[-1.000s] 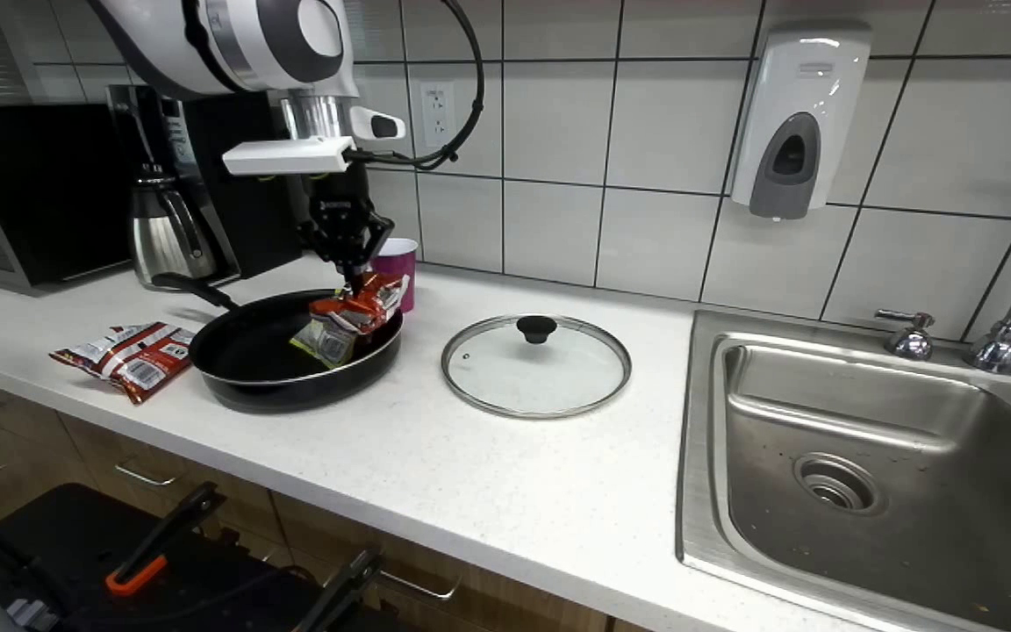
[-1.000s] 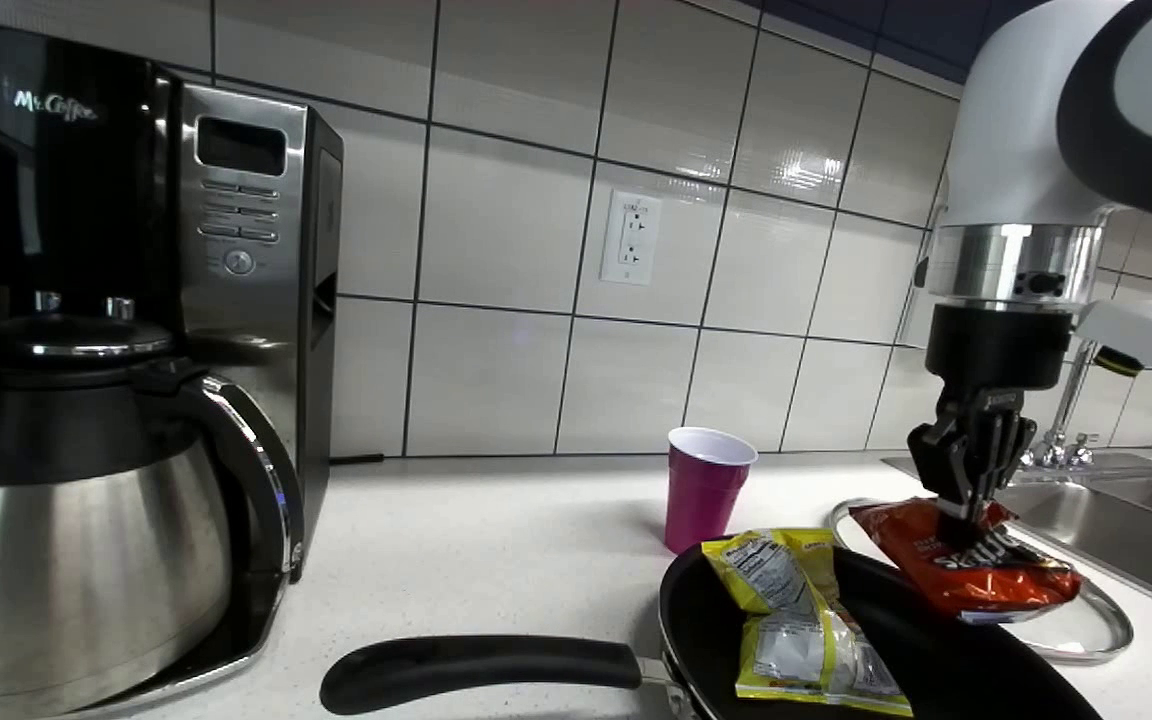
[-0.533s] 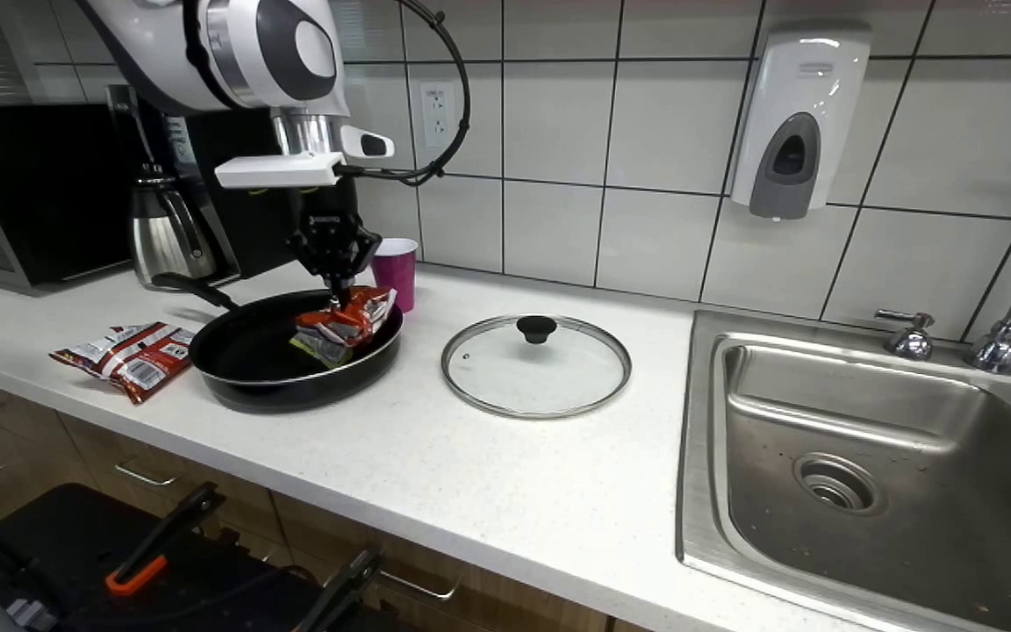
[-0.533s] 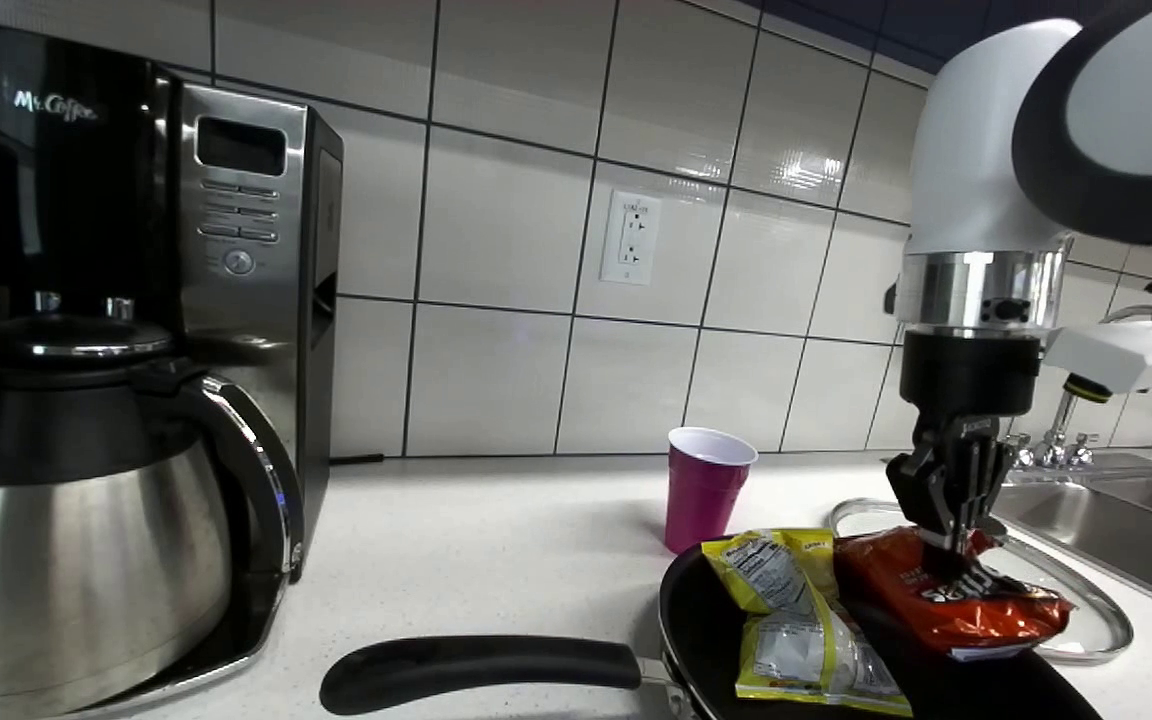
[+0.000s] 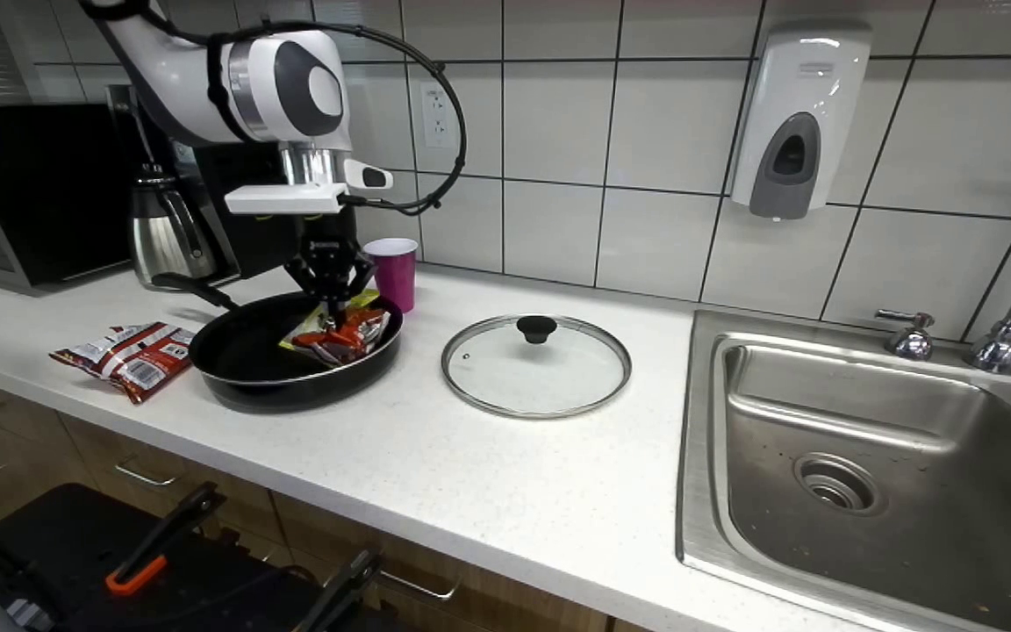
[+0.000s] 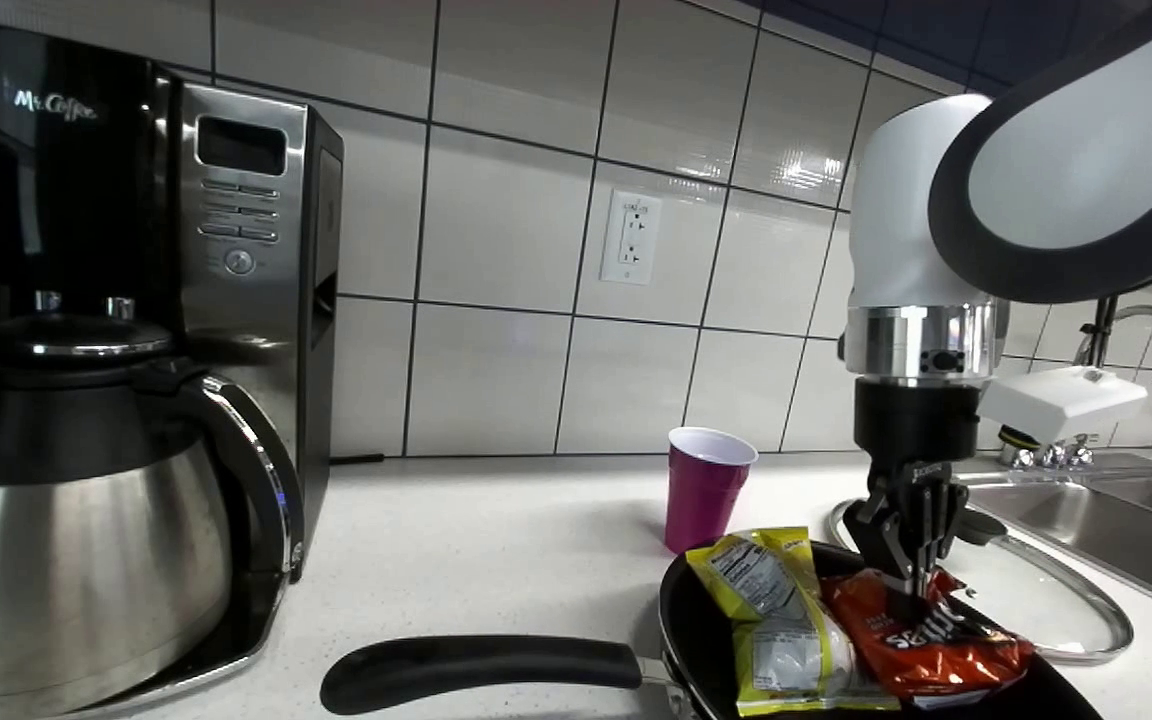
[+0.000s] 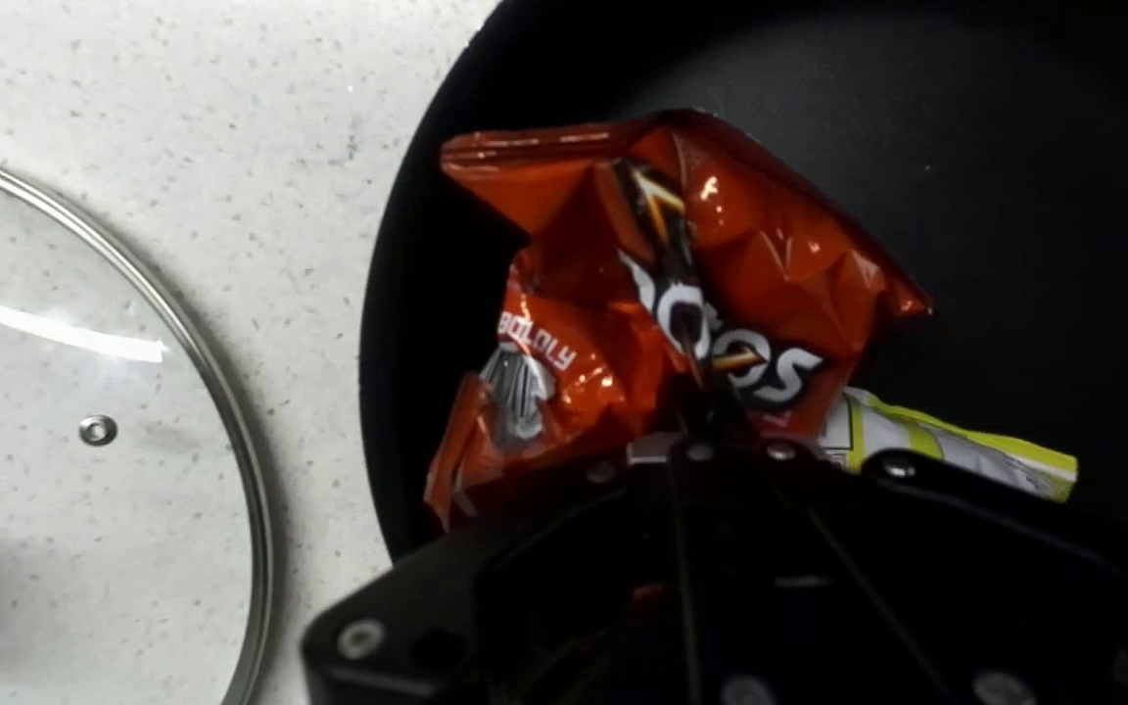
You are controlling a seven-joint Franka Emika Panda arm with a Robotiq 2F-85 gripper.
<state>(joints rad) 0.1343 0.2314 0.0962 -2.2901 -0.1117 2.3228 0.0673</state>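
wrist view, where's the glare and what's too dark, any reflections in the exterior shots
In the wrist view, a white streak of glare on the glass lid, small highlights on the red chip bag, and detail lost in the dark on the gripper; in an exterior view, patchy reflections on the wall tiles.

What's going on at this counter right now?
The robot's hand is closed on a red Doritos bag, holding it inside the black frying pan, right next to a yellow snack bag. Whether the Doritos bag bears on the pan's bottom isn't clear. A second red bag lies on the counter beside the pan. The glass lid lies off the pan, knob up, and a magenta cup stands behind it in both exterior views.
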